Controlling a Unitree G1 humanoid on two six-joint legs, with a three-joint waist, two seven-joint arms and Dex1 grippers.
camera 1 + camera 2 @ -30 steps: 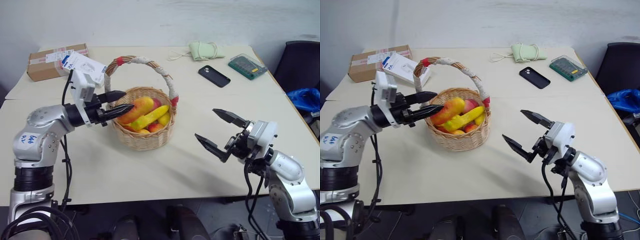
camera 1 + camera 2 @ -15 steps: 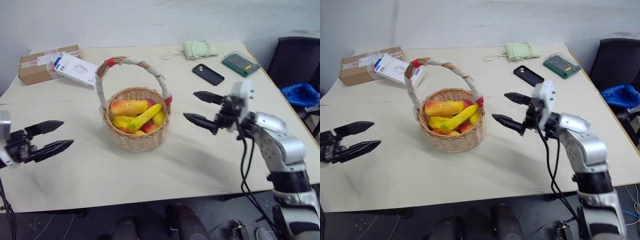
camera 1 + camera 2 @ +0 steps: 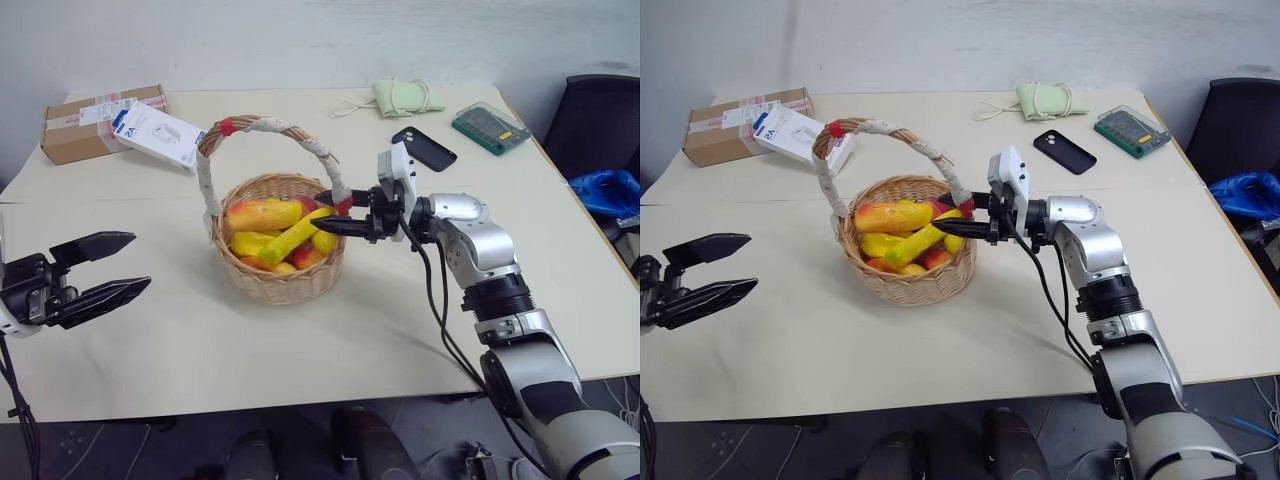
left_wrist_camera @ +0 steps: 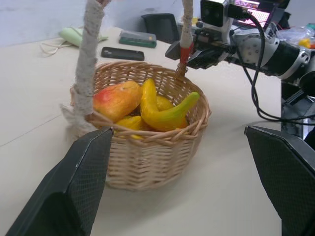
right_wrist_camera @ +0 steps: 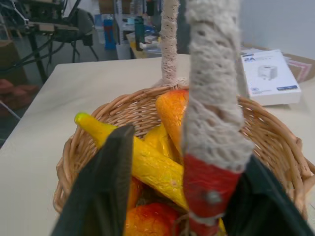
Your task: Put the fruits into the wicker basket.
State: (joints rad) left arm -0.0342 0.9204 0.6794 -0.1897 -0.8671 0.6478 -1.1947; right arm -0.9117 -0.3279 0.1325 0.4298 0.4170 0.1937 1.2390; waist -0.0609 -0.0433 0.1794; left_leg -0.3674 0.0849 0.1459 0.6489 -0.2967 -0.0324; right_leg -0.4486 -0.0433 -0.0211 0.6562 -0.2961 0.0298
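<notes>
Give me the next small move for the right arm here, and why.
Probably finish closing the right gripper on the wicker basket handle, then lift. Its fingers straddle the handle's near leg at the red band. The banana and mango already lie inside the basket, and the left gripper is open, well clear.
</notes>
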